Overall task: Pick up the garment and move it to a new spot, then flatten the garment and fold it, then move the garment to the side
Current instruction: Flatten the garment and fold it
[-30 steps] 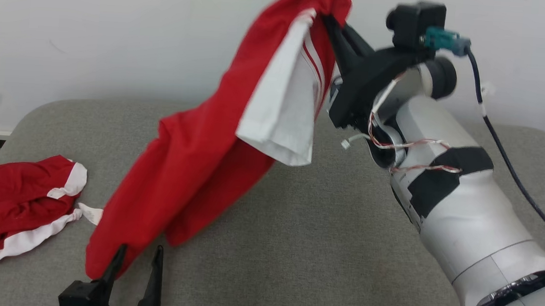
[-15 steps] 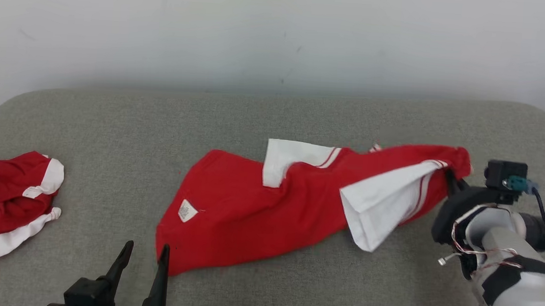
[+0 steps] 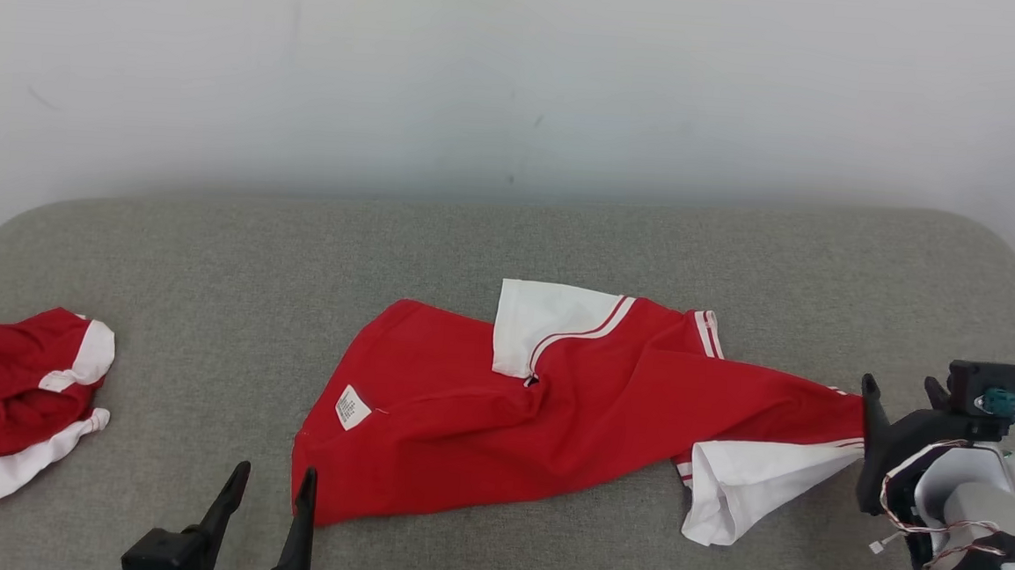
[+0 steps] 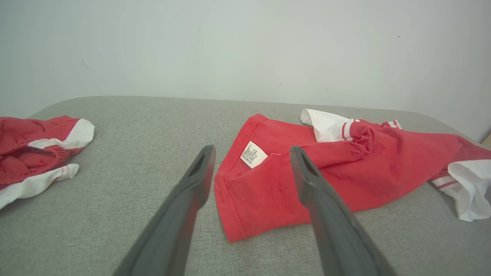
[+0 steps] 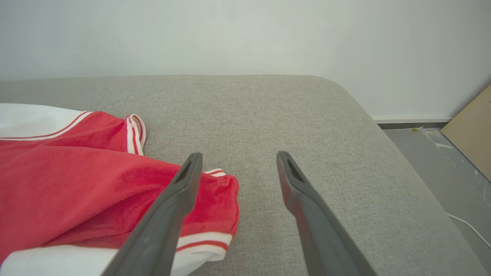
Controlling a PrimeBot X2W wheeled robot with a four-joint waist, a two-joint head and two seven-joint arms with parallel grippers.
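Released a moment ago, the shirt (image 3: 551,429) now lies across the middle of the tabletop (image 3: 510,250); a second back we saw it hanging in the air from the right end effector (image 3: 900,384). That end effector has dropped low at the shirt's right end. Its jaws are spread wide with nothing in them, and one finger stands just beside the red cuff; we cannot tell whether it touches.

Nearest us, the left end effector (image 3: 275,471) is also wide open and empty, and it points at the shirt's near corner, where a white label (image 3: 350,406) shows. We judge the move to a new spot done and flattening next. The shirt is creased through the middle, and its white sleeve (image 3: 750,494) is doubled over at the right, so both corners will want pulling apart.

A second garment (image 3: 7,395), red and white, sits bunched at the tabletop's left edge, well apart from the shirt.

Grey woven fabric with rounded corners covers the tabletop, which may grip the cloth and resist sliding. A plain pale wall (image 3: 520,83) closes the scene behind. Beyond the right edge we see grey floor (image 5: 433,153), a tan board (image 5: 472,130) leaning by the wall, and a white cable (image 5: 468,226).
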